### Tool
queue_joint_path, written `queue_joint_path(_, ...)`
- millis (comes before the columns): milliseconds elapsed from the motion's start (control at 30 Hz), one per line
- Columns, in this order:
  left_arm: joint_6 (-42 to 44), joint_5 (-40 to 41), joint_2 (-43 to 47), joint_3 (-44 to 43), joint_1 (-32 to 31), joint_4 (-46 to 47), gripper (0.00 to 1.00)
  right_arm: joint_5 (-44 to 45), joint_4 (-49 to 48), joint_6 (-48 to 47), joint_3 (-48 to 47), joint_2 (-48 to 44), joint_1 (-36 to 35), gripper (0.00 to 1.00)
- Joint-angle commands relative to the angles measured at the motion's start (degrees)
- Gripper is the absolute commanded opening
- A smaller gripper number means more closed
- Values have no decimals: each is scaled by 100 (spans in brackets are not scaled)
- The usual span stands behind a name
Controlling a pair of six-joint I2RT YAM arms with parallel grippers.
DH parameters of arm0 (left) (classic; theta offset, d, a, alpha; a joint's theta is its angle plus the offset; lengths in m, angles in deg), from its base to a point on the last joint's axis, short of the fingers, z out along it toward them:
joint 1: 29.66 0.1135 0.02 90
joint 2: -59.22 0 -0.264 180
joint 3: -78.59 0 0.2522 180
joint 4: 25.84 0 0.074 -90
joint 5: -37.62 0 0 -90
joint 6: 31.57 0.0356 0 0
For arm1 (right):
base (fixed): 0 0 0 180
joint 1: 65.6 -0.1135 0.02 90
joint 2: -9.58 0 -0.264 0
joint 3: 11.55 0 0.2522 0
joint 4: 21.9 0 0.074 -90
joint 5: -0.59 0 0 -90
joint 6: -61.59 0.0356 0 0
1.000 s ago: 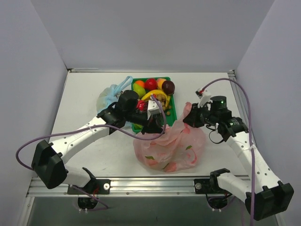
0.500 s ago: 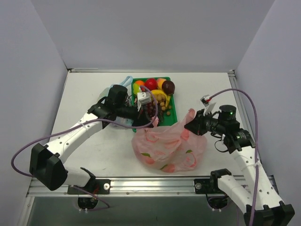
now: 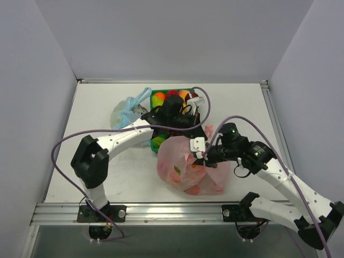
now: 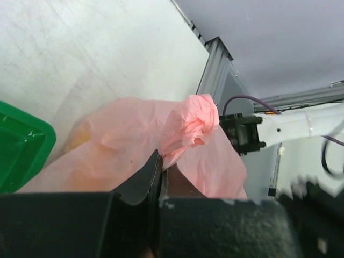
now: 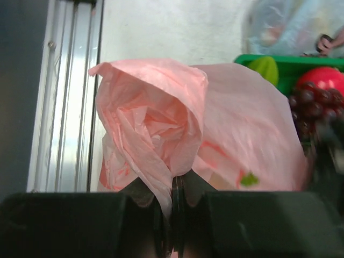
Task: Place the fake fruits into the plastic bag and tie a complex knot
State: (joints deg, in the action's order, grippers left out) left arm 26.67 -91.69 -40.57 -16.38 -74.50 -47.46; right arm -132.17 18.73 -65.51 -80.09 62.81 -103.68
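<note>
The pale-pink plastic bag (image 3: 191,169) stands bunched up at the table's front middle, with red and green patches on its side. My left gripper (image 3: 200,130) reaches across the green tray (image 3: 154,95) and is shut on a pink handle strip (image 4: 185,134) at the bag's top. My right gripper (image 3: 201,155) sits over the bag and is shut on a bunched pink fold (image 5: 156,123). Fake fruits lie in the tray: an orange (image 3: 159,98), a red apple (image 5: 322,79), a green pear (image 5: 264,67) and purple grapes (image 5: 303,105). I see no tied knot.
A light-blue bag (image 3: 126,110) lies left of the tray. My left arm (image 3: 129,137) covers most of the tray. The aluminium rail (image 3: 161,210) runs along the near edge, and grey walls enclose the table.
My left gripper swung right across the tray to the bag's top. My right gripper moved left over the bag with its handle. The bag is now drawn up taller and narrower.
</note>
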Motion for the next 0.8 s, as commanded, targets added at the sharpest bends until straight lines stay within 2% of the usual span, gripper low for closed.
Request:
queue_joint_path(0, -469, 581, -374, -597, -314, -181, 0, 320, 380, -1369, -156, 318, -749, 0)
queue_joint_path(100, -523, 609, -708, -659, -481, -32, 0, 523, 328, -1851, -94, 591, -1383, 0)
queue_joint_path(200, -716, 504, -1051, -598, -535, 21, 0, 664, 248, -2308, 37, 785, -1728, 0)
queue_joint_path(233, -795, 521, -1156, -485, -535, 291, 0, 829, 327, -2406, 142, 811, -1963, 0)
queue_joint_path(333, -585, 591, -1428, -633, -596, 4, 0, 892, 284, -2705, 476, 803, -2193, 0)
queue_joint_path(467, -567, -48, -2078, -852, -596, -93, 0, 1059, 239, -3074, 776, 785, -2422, 0)
queue_joint_path(600, -120, -428, -2668, -1379, -640, -620, 0, 1200, 257, -3382, 1048, 829, -2642, 0)
queue_joint_path(767, 232, -148, -3072, -1828, -710, -1174, 0, 1341, 266, -3698, 1470, 812, -2915, 0)
